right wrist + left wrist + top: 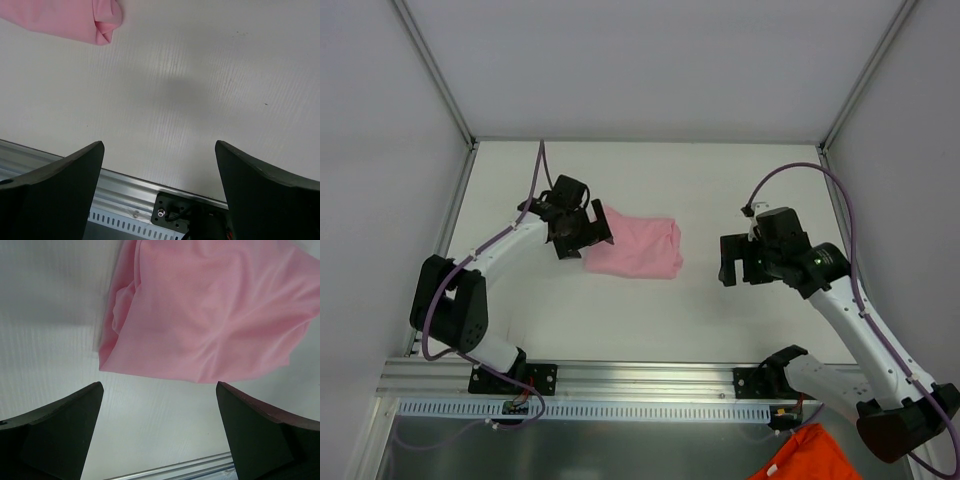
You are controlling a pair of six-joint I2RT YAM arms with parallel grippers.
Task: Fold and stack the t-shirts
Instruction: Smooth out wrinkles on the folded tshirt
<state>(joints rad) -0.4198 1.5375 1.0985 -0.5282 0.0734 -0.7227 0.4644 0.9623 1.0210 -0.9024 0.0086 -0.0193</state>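
Observation:
A light pink t-shirt point(638, 248) lies folded into a small rectangle on the white table point(650, 180), left of centre. My left gripper point(585, 238) hovers at the shirt's left edge. In the left wrist view this gripper point(159, 386) is open with only bare table between its fingers, and the pink fabric point(210, 310) lies just beyond the tips. My right gripper point(738, 272) hangs to the right of the shirt, apart from it. It is open and empty point(159, 145), and a folded corner of the shirt point(75, 20) shows at the top left of the right wrist view.
An aluminium rail point(650, 378) runs along the table's near edge, with both arm bases bolted to it. An orange cloth point(807, 458) lies below the rail at the bottom right. White walls and metal frame posts point(435, 70) enclose the table.

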